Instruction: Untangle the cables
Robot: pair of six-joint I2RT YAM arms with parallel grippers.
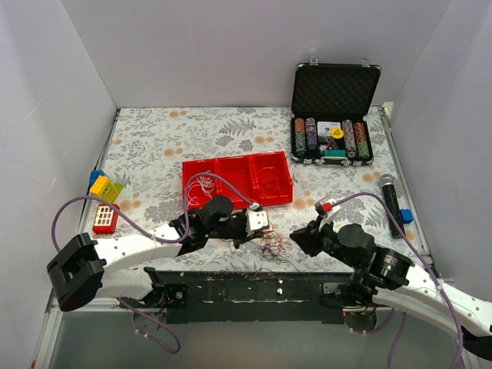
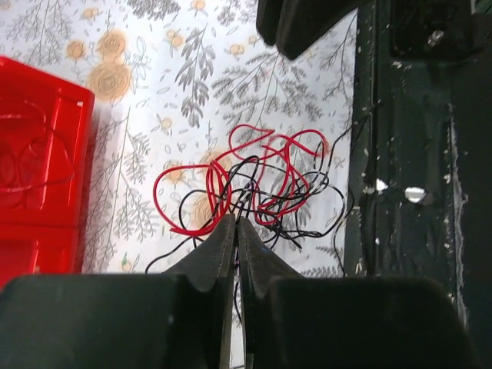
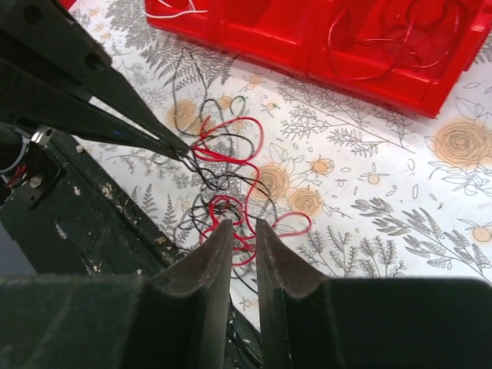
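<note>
Left gripper (image 2: 236,227) has its two fingers pressed together, the tips pinching the cables (image 2: 257,181) at the near edge of the one tangle, which is made of red and black strands; from the right wrist it shows as a closed point entering from the upper left and meeting the knot. Right gripper (image 3: 243,229) sits at the opposite side of the same tangle with a narrow gap between its two fingers and nothing at the tips. In the overhead view the tangle lies low and centre on the flowered table (image 1: 154,146), between the two grippers and just beside the dark base plate (image 1: 254,284). Above it is one red tray (image 1: 237,178) with three compartments: white strands (image 1: 204,184) in the left one, thin red strands (image 1: 270,184) in the right one. One open black case (image 1: 335,88) holding chips stands at the upper right
</note>
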